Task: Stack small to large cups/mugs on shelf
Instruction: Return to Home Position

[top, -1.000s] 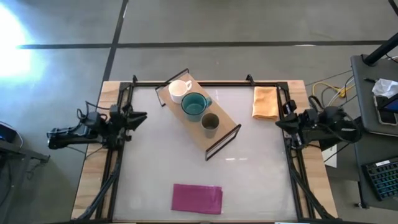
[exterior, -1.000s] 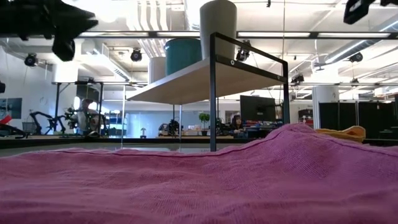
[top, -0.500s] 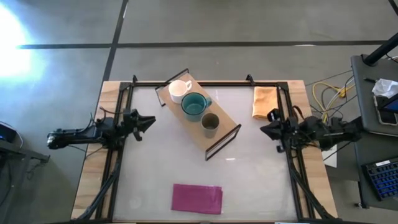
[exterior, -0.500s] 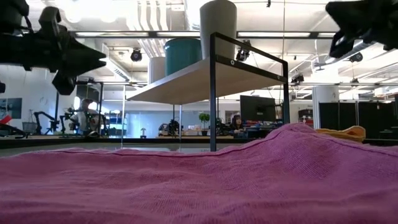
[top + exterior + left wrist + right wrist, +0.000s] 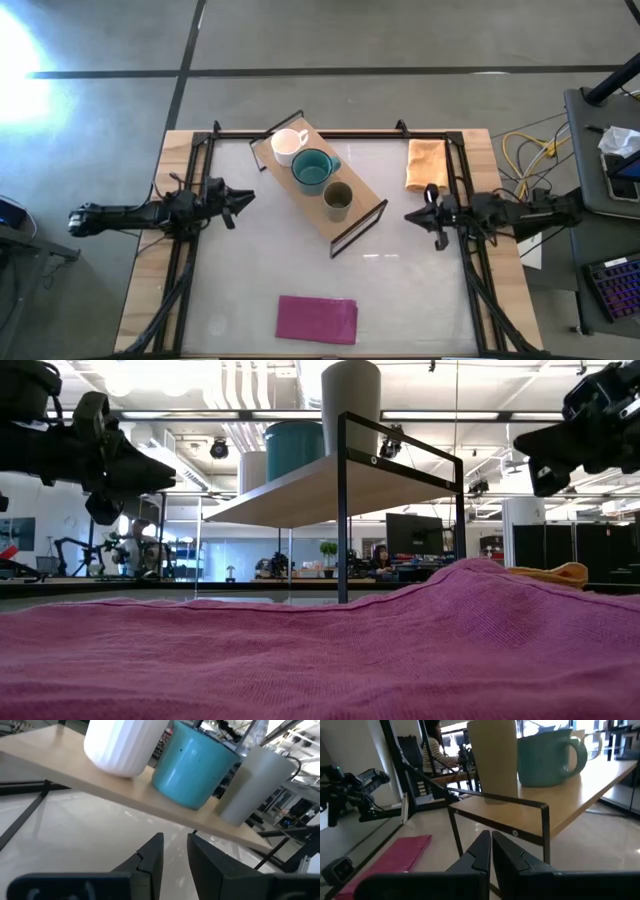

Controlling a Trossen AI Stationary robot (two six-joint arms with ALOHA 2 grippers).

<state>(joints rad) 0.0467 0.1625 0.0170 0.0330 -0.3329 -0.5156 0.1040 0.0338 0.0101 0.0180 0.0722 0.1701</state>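
The shelf (image 5: pixel 315 212), a light-wood board on a black wire frame, stands slantwise at the table's far middle. Three vessels stand on it in a row: the white mug (image 5: pixel 288 146), the teal mug (image 5: pixel 312 170) and the olive cup (image 5: pixel 338 200). My left gripper (image 5: pixel 247 196) hangs level to the left of the shelf, pointing at it, with a narrow gap between its fingers (image 5: pixel 175 842) and nothing in them. My right gripper (image 5: pixel 410 215) hangs level to the right of the shelf, pointing at it, shut and empty (image 5: pixel 491 839).
A magenta cloth (image 5: pixel 317 318) lies flat at the table's near middle. An orange cloth (image 5: pixel 427 165) lies at the far right. A black frame (image 5: pixel 330 135) runs round the table. Bare table lies between each gripper and the shelf.
Both grippers have come in from the table's side edges toward the shelf and have gone down: the left toward the right edge, the right toward the left edge. The cups and the shelf have stayed where they were.
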